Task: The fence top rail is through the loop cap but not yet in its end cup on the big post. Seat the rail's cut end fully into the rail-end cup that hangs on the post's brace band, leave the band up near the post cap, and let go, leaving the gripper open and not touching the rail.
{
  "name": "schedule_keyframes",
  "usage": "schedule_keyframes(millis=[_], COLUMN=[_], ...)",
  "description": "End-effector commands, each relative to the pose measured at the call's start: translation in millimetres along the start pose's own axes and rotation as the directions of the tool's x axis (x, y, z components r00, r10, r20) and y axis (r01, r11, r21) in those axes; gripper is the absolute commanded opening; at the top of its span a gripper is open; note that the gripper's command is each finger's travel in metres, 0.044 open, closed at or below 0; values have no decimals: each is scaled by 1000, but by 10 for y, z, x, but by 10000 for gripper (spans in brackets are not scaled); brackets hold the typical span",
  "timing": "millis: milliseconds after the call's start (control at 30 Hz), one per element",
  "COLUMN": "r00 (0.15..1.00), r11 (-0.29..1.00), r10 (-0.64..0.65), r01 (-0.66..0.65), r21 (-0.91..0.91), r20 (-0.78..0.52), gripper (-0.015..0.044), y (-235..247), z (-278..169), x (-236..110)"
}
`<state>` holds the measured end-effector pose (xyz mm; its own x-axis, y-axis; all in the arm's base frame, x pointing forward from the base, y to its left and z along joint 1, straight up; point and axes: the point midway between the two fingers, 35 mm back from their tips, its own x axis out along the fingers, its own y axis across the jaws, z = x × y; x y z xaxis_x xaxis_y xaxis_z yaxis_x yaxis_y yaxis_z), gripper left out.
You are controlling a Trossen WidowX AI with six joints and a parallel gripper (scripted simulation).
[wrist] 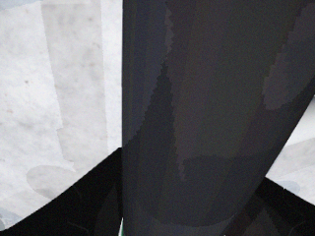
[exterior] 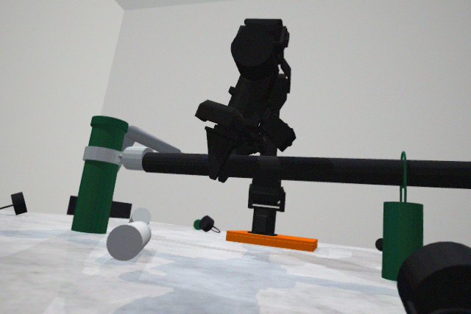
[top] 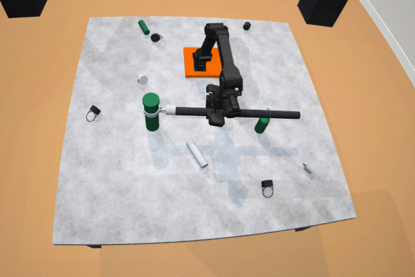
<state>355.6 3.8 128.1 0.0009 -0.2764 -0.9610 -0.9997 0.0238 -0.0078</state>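
Observation:
The black top rail (top: 268,113) (exterior: 342,170) (wrist: 197,92) lies level above the table. It passes through the thin green loop cap (exterior: 404,158) on the small green post (top: 261,125) (exterior: 401,238). Its left end sits at the mouth of the grey rail-end cup (top: 170,109) (exterior: 132,157). The cup hangs on the grey brace band (top: 152,114) (exterior: 99,154), just below the cap of the big green post (top: 151,108) (exterior: 99,177). My gripper (top: 216,115) (exterior: 220,168) is shut on the rail near its middle.
Loose parts lie about the grey table (top: 100,183): a white tube (top: 196,154) (exterior: 128,240), a white cup (top: 141,80), black bands (top: 93,112) (top: 267,187), a green post (top: 143,27), black caps (top: 155,37) (top: 247,26), a small white piece (top: 307,167). The arm stands on an orange base (top: 192,66) (exterior: 271,240).

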Motion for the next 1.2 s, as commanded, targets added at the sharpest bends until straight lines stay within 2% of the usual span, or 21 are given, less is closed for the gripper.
schedule_keyframes(millis=[0,300,1167], r00=[1000,1000,1000], r11=[1000,1000,1000], r10=[-1,0,0], r01=[1,0,0], r21=[3,0,0], r20=[-18,0,0], gripper=[0,0,0], y=[6,0,5], z=[-87,0,-113], x=[-15,0,9])
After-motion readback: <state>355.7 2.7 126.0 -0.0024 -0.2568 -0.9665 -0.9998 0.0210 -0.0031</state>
